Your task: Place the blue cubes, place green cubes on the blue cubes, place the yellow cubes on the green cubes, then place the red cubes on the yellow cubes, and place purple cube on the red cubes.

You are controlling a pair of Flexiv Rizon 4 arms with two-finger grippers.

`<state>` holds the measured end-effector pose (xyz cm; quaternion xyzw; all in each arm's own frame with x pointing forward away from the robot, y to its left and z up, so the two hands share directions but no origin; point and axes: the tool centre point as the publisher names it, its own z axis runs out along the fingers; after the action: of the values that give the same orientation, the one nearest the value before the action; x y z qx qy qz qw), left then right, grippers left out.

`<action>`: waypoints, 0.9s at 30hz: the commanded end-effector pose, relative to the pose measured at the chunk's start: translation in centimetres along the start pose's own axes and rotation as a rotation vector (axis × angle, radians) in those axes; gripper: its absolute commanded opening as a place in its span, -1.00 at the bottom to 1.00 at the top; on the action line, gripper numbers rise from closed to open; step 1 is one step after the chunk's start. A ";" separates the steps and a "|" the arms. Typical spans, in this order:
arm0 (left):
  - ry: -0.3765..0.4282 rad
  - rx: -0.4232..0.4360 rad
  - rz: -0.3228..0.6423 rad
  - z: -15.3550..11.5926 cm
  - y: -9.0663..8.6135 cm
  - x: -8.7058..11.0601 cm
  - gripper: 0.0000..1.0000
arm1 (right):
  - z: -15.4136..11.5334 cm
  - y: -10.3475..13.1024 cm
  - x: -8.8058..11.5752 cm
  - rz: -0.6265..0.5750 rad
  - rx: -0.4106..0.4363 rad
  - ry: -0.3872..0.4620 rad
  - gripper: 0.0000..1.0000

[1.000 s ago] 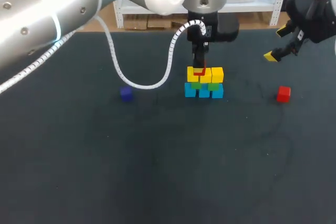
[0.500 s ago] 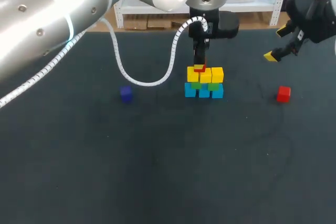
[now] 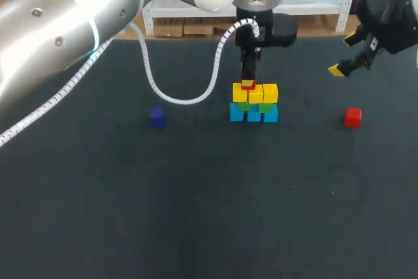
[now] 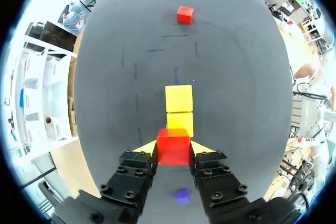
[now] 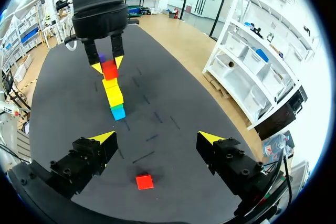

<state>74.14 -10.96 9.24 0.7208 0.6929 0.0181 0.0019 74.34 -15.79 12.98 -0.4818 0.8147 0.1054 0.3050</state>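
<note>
The left end effector point(image 4: 174, 148) was closed on a red cube point(image 4: 173, 149), its two yellow-tipped fingers pressing the cube from opposite sides. It pointed straight down over the stack point(image 3: 254, 104). The cube sat at the top of the stack, above the seam between the left and middle yellow cubes point(image 3: 255, 93) (whether it rested on them or hung a hair above could not be told).

The stack had three tiers. Three blue cubes point(image 3: 253, 115) stood side by side on the dark surface point(image 3: 196, 213). Two green cubes point(image 3: 266, 107) sat on them, and three yellow cubes formed the row above.

The left arm point(image 3: 78, 24) came in from the left of the stack and bent down over it, with a white coiled cable point(image 3: 147, 73) hanging beside it.

A purple cube point(image 3: 157, 117) lay on the surface well to the left of the stack. A second red cube point(image 3: 353, 117) lay well to the right of the stack.

The right end effector point(image 5: 157, 138) hung beyond that second red cube, farther from the stack and raised off the surface. Its fingers were spread wide with nothing between them.
</note>
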 end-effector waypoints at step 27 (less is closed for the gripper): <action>-0.002 0.025 -0.009 0.2 0.3 0.1 -0.17 | 0.0 -0.1 0.0 -0.001 -0.004 -0.003 1.00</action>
<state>74.08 -10.71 8.94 0.7174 0.6965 0.0100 -0.0020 74.34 -15.79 12.98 -0.4818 0.8147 0.1054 0.3050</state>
